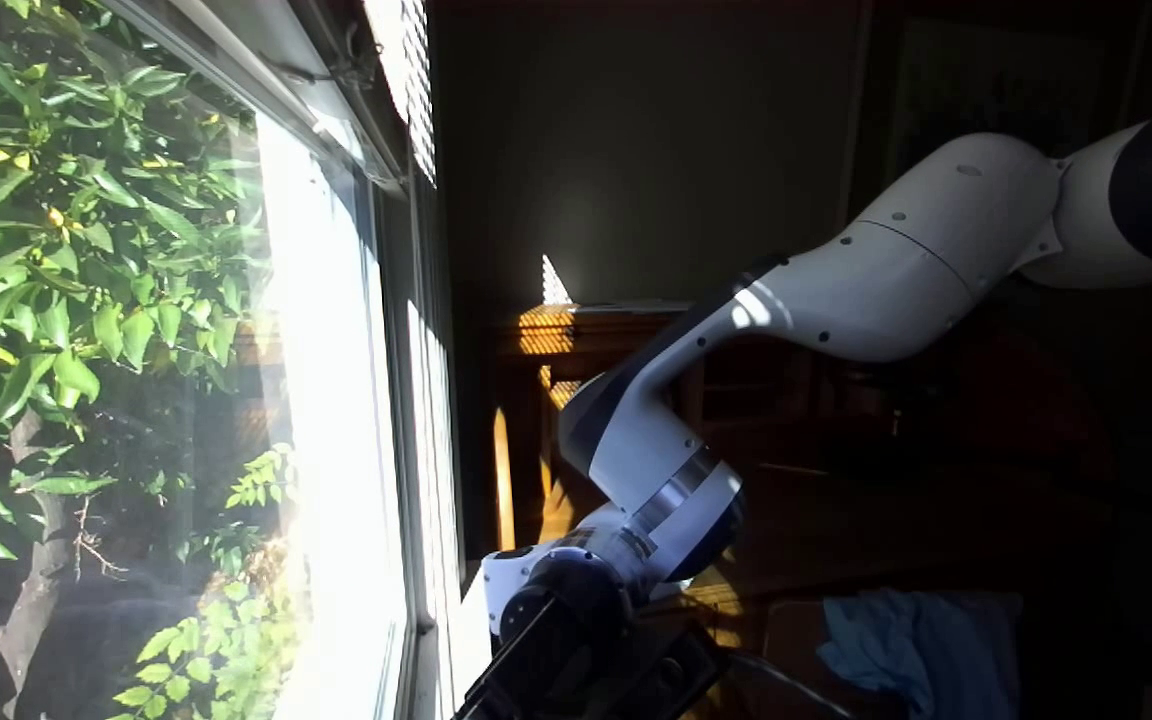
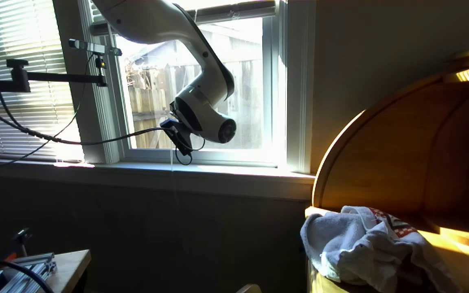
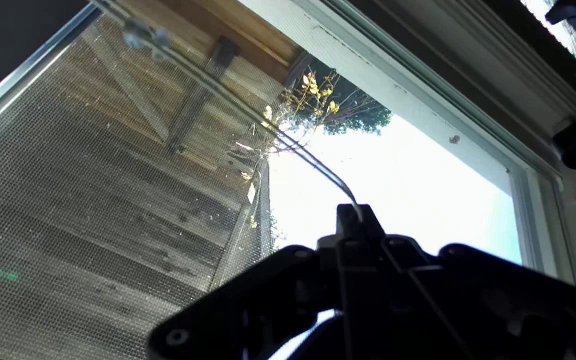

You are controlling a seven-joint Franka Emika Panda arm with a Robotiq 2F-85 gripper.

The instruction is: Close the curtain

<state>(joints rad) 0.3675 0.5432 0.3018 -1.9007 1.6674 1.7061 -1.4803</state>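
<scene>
The curtain, a white slatted blind (image 2: pixel 238 12), is bunched up at the top of the window, partly behind the arm in an exterior view. Most of the window glass below it is uncovered. In the wrist view, my gripper (image 3: pixel 359 220) has its fingertips together on a thin double cord (image 3: pixel 349 191). The cord runs from the fingertips toward the upper left, where small clear pieces sit on it. A thin cord also hangs below the wrist in an exterior view. The fingertips are hidden or cut off in both exterior views.
The window sill (image 2: pixel 218 167) runs below the wrist. A neighbouring window has a lowered blind (image 2: pixel 23 73). A camera on a black bar (image 2: pixel 67 77) and cables stand beside the arm. A cloth (image 2: pixel 364 244) lies on wooden furniture (image 2: pixel 381 154). A blue cloth (image 1: pixel 921 645) lies below the arm.
</scene>
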